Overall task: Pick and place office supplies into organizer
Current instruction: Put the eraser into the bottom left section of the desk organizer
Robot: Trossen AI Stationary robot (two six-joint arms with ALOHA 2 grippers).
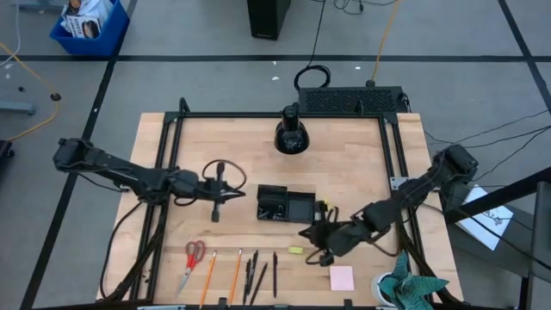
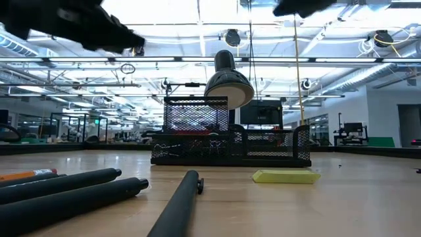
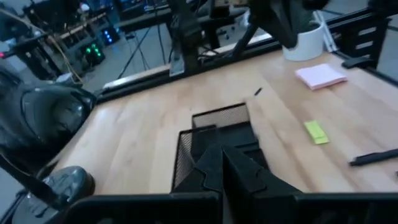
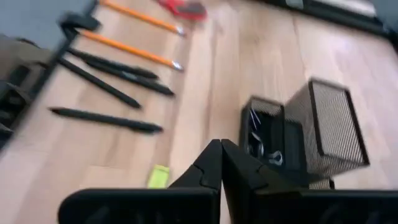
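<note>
The black mesh organizer (image 1: 284,204) stands mid-table, with tiny binder clips (image 4: 261,142) in one compartment. My left gripper (image 1: 217,207) hovers just left of it, shut and empty; its wrist view looks over the organizer (image 3: 217,134). My right gripper (image 1: 308,232), also shut and empty, hangs off the organizer's near right corner, above the yellow piece (image 1: 295,251). Along the near edge lie red-handled scissors (image 1: 193,258), two orange pencils (image 1: 209,275), dark pens (image 1: 256,275) and a pink sticky-note pad (image 1: 342,277).
A round black dome-shaped object (image 1: 292,133) stands at the far side, behind the organizer. A teal-green cloth (image 1: 413,288) sits in a white cup at the near right corner. Black frame rails (image 1: 164,172) run along both table sides. Bare wood lies between the organizer and the supplies.
</note>
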